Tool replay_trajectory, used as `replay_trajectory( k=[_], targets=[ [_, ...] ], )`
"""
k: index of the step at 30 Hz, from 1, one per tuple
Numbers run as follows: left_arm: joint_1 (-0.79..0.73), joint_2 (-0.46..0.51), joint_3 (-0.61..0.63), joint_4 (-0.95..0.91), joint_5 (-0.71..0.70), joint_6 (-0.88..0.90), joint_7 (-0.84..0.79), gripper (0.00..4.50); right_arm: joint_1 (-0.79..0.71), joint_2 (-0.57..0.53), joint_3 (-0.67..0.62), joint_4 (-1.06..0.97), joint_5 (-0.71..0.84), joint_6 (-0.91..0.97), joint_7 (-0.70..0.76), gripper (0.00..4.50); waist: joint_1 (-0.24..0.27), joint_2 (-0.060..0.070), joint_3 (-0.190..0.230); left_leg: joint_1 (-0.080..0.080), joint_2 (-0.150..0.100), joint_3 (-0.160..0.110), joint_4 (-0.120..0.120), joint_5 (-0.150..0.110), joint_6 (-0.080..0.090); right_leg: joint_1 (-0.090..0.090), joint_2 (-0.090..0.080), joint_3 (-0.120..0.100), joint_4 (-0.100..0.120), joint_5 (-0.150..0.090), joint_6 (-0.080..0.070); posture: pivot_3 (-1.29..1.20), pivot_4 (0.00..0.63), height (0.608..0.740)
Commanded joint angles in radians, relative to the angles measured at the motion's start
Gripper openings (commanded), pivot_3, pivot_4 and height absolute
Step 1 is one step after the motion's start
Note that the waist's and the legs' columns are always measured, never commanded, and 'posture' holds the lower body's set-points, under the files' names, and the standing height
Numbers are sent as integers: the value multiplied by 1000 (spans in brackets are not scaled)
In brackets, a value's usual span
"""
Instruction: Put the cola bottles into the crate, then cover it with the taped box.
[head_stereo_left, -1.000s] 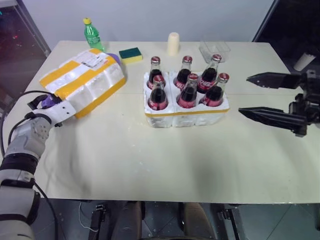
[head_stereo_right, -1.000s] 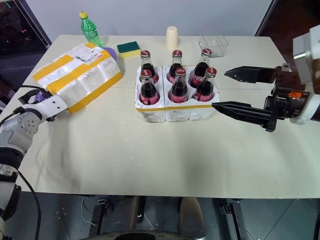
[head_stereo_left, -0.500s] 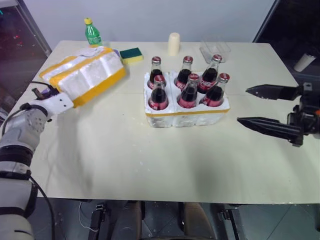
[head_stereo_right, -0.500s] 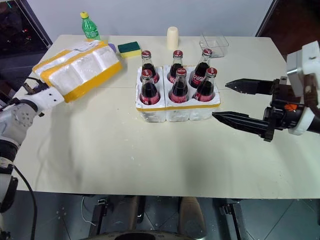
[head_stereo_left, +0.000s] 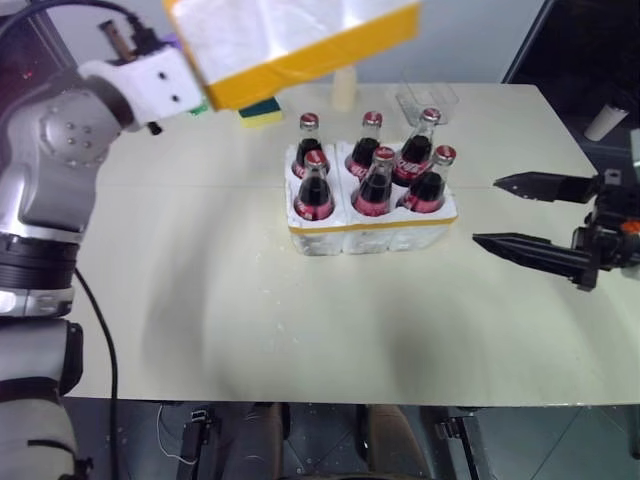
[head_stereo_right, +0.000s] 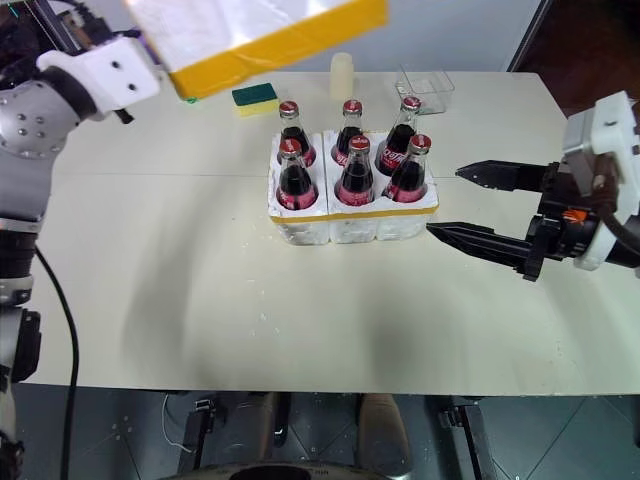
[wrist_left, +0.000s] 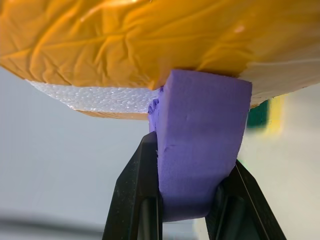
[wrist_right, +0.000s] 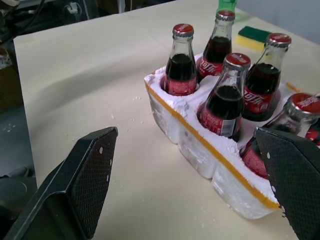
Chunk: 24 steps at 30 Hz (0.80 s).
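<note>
Cream-coloured and wide, the table (head_stereo_left: 250, 330) carries the scene, with a pale wall behind it and dark openings at both far corners. Largest of the things is the taped box (head_stereo_left: 300, 35), white foam banded in yellow, tilted in the air off the table at about eleven o'clock from the crate. The left gripper (wrist_left: 192, 175) is pinched tight on a purple foam handle (wrist_left: 200, 150) that sticks out from the box's yellow-taped side, one black finger on each flank of it. At the table's centre stands the crate (head_stereo_left: 372, 228), a low white foam tray with a yellow band around its side, and all six cola bottles (head_stereo_left: 375, 185) stand upright in its wells, two rows of three, red caps up. At three o'clock from the crate, near it but apart, the right gripper (head_stereo_left: 525, 215) hangs level above the table, its two fingers spread wide and pointing toward the crate. Along the far edge sit a clear plastic tub (head_stereo_left: 428, 100) at one o'clock from the crate, a cream cylinder (head_stereo_right: 342, 75) at twelve, and a green and yellow sponge (head_stereo_right: 256, 97) at eleven. A green bottle's lower part shows past the crate in the right wrist view.
</note>
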Motion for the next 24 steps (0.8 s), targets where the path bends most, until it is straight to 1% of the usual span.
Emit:
replay_trajectory(
  k=[1,4,7,12,18,23,24],
  targets=[
    [-21,9,16,-89,-35,-18,-71,457,-1,8,-8,14,-28,-35,-13,4500,-1,0,0,0,0,0,0,0,0,0,0,0,0,0,0,0,150,739],
    [8,14,9,-123,-36,-35,-113,457,6,13,-5,19,-46,-46,-22,4500,0,0,0,0,0,0,0,0,0,0,0,0,0,0,0,0,150,739],
    [38,28,-6,-131,-1,-78,-126,457,6,22,-4,18,-49,-50,-32,4500,1,0,0,0,0,0,0,0,0,0,0,0,0,0,0,0,150,739],
    [82,26,-12,-157,17,-110,-148,457,25,40,5,14,-76,-66,-37,4500,4,0,0,0,0,0,1,0,0,1,0,0,0,0,0,0,150,739],
    [98,-7,-75,-145,108,-196,-109,457,9,53,21,24,-82,-82,-56,4500,5,0,0,0,0,0,1,0,0,1,0,0,0,0,0,0,150,739],
    [95,-39,-80,-113,136,-209,-93,457,1,64,39,26,-89,-91,-74,4500,5,0,0,1,0,0,1,0,0,2,0,0,0,0,0,0,150,739],
    [95,-41,-82,-103,142,-216,-91,942,3,66,38,23,-90,-92,-76,4500,5,0,0,1,0,0,1,0,0,2,0,0,0,0,0,0,150,739]
  ],
)
